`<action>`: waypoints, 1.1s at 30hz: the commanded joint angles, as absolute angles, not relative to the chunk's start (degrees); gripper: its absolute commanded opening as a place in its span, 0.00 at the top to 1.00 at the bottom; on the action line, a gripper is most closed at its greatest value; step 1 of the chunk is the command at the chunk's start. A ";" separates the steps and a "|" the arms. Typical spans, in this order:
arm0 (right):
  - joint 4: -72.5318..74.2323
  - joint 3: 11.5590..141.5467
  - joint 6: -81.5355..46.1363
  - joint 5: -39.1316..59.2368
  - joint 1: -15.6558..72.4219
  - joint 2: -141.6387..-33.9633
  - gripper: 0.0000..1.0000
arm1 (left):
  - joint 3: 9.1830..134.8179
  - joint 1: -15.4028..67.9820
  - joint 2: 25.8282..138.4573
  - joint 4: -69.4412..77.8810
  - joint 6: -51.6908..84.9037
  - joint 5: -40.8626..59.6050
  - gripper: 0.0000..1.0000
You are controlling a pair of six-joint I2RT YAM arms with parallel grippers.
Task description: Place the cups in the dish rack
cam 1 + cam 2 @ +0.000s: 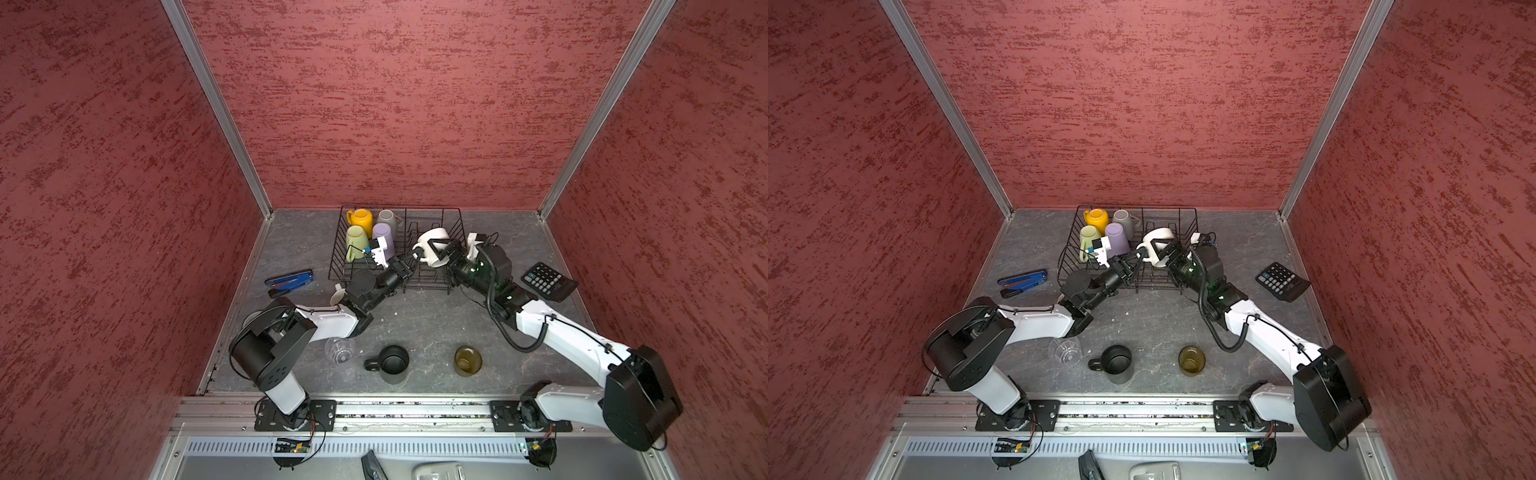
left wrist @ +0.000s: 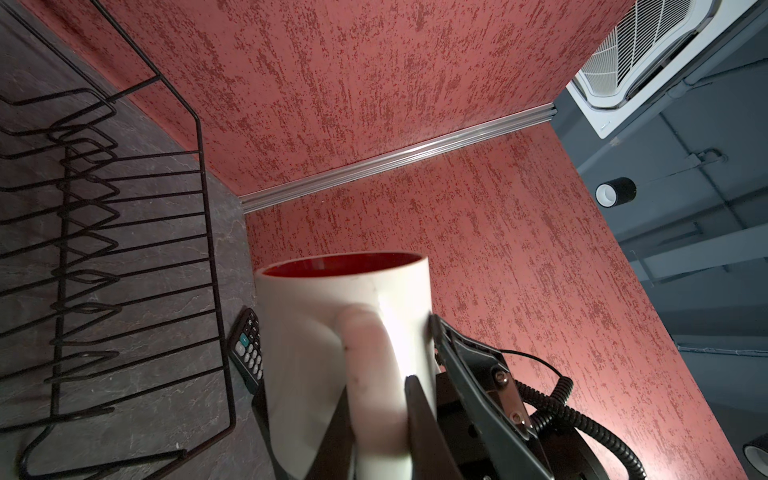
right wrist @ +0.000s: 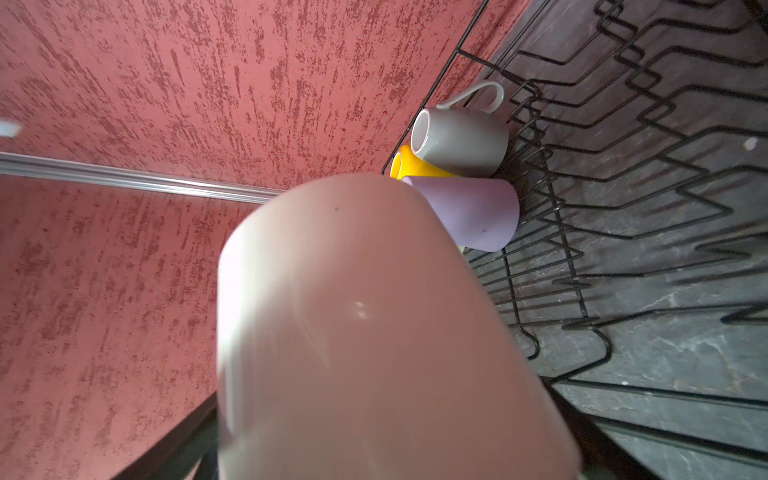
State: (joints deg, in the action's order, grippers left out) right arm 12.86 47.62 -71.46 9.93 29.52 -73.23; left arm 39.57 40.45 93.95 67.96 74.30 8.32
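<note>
We start with the white mug (image 2: 307,332), red inside. It hangs tilted above the dish rack (image 1: 411,226), over the prongs on the side toward 3 o'clock, with its handle pointing to 9 o'clock. It touches no wire that we can see.

The left claw (image 1: 415,256) is clenched on that handle. We judge this a handover, since a thin loop gives a firm hold and lets the mug be turned and lowered between the prongs. The right claw (image 1: 438,249) straddles the smooth, round body with its jaws spread wide. One finger lies against the wall, yet we judge the hold released.

The mug is glazed, slick and thick-walled, while the rack is thin black wire bent into zigzags.

At the rack's 10 o'clock corner, four cups sit packed together, which leaves the prong side free:
- a yellow mug (image 1: 362,218)
- a grey mug (image 1: 387,217)
- a pale green mug (image 1: 356,239)
- a lilac tumbler (image 1: 383,232)

Near 6 o'clock on the dark, stone-patterned table (image 1: 415,324), three more wait upright and well apart:
- a clear glass (image 1: 340,350)
- a matt black mug (image 1: 394,360)
- an olive glass (image 1: 468,360)

A calculator (image 1: 548,281) lies at 3 o'clock.
</note>
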 commanded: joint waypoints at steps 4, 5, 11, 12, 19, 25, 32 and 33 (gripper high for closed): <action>4.97 58.70 -57.49 8.02 28.31 -75.01 0.01 | 41.55 41.42 92.08 70.71 73.63 18.81 1.00; 3.30 60.29 -55.05 8.68 28.47 -75.64 0.01 | 41.57 41.07 92.37 70.78 74.57 19.51 1.00; -7.73 68.30 -41.70 9.36 28.56 -78.21 0.01 | 41.40 39.89 93.84 71.94 78.14 21.90 1.00; -9.22 69.14 -40.29 8.71 28.51 -78.45 0.01 | 41.40 39.78 94.03 72.26 78.43 22.12 1.00; -11.21 68.97 -40.74 5.00 28.39 -77.82 0.01 | 40.79 40.03 95.78 79.22 76.48 20.97 1.00; -8.91 67.57 -48.92 4.33 28.25 -77.94 0.01 | 39.62 43.61 93.47 80.88 64.32 17.25 1.00; -10.13 67.42 -51.12 0.74 28.23 -77.41 0.01 | 38.46 45.37 90.86 80.95 56.99 15.29 1.00; -9.77 67.13 -51.61 0.77 27.98 -77.22 0.01 | 38.27 45.59 90.43 80.95 56.20 15.08 1.00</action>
State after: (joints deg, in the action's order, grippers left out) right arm -13.23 67.20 -47.18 10.85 29.50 -76.99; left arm 39.18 41.08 93.84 74.24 69.43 6.31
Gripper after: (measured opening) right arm 0.989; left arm 0.182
